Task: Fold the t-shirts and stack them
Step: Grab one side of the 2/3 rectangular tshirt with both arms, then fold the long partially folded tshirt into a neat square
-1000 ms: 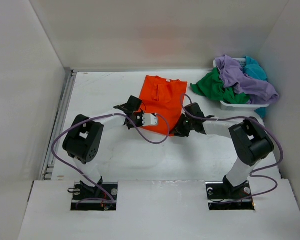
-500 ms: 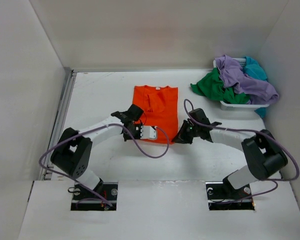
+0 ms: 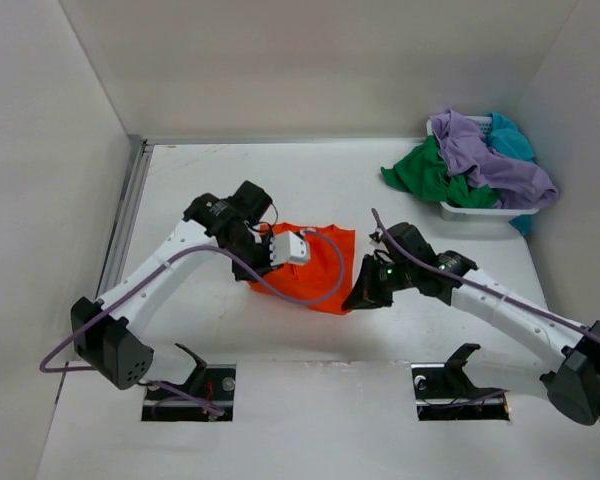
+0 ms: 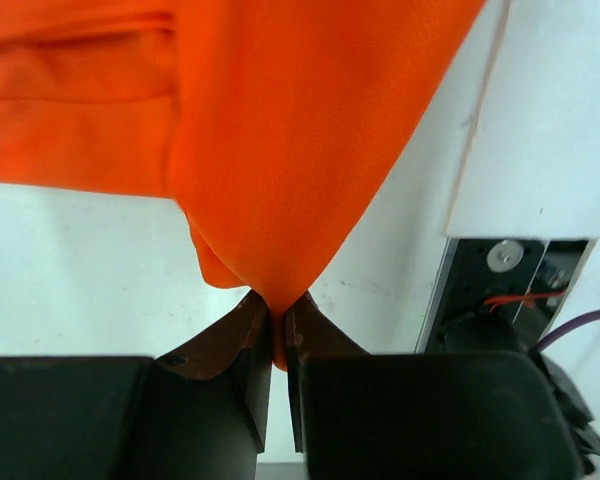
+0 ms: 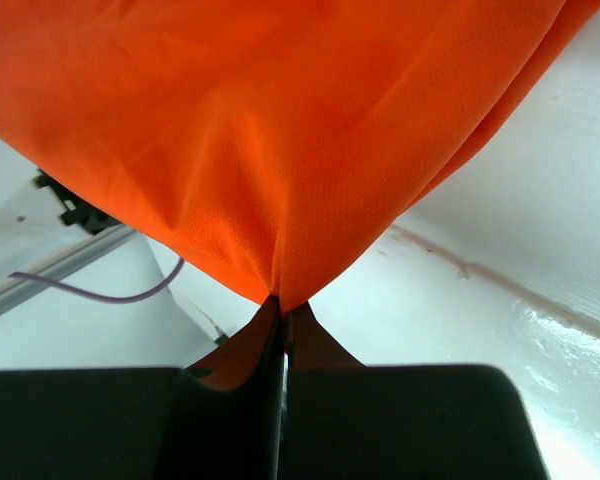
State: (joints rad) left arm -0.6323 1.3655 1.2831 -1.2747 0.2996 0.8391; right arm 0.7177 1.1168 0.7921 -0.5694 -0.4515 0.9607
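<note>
The orange t-shirt hangs bunched between my two grippers over the middle of the table. My left gripper is shut on its left corner. My right gripper is shut on its right corner. In the left wrist view the orange cloth runs down into the shut left gripper. The right wrist view shows orange cloth pinched in the shut right gripper. A green t-shirt, a lavender one and a teal one lie heaped at the back right.
A white mesh basket under the heap stands against the right wall. White walls close in the table on the left, back and right. A metal rail runs along the left edge. The arm bases sit at the near edge.
The right gripper has shut on the orange t-shirt. Both arms have risen and drawn back toward the near edge, pulling the shirt off its flat spread into a shorter, bunched shape.
</note>
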